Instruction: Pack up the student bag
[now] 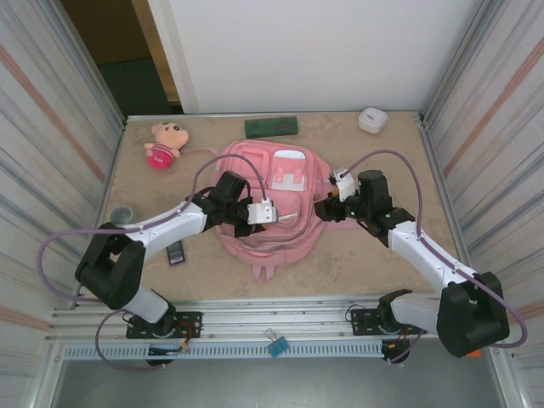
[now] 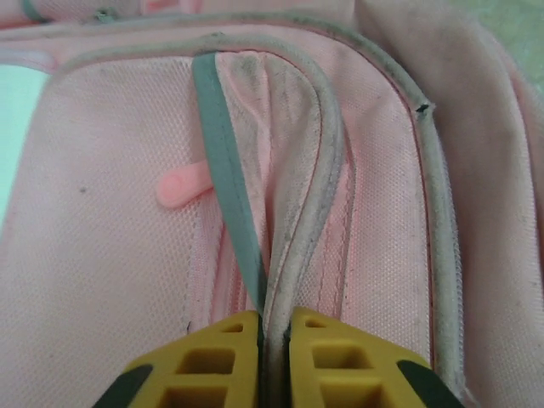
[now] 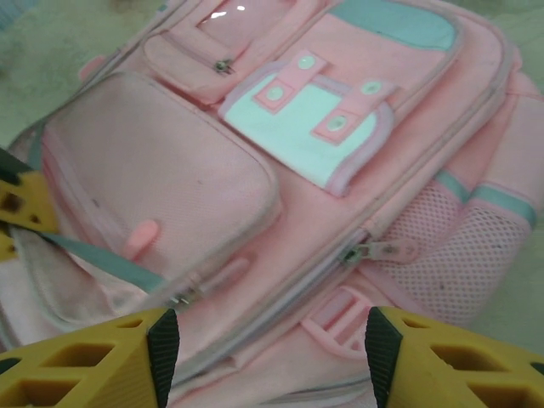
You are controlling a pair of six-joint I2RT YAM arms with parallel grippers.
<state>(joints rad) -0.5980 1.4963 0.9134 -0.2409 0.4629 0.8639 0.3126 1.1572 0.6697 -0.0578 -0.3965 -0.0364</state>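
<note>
Student bag (image 1: pixel 270 246) lies mid-frame, bare tabletop (image 1: pixel 357 255) at lower right; left hand (image 2: pixel 274 327) pinches its pocket's piped edge, right hand (image 3: pixel 272 340) gapes empty above it. Plush doll (image 1: pixel 163 143) upper left.

From where I stand, no lettering, brand, number or sign is readable, neither on the pink backpack (image 1: pixel 274 242) nor on the dark green case (image 1: pixel 272 127).
</note>
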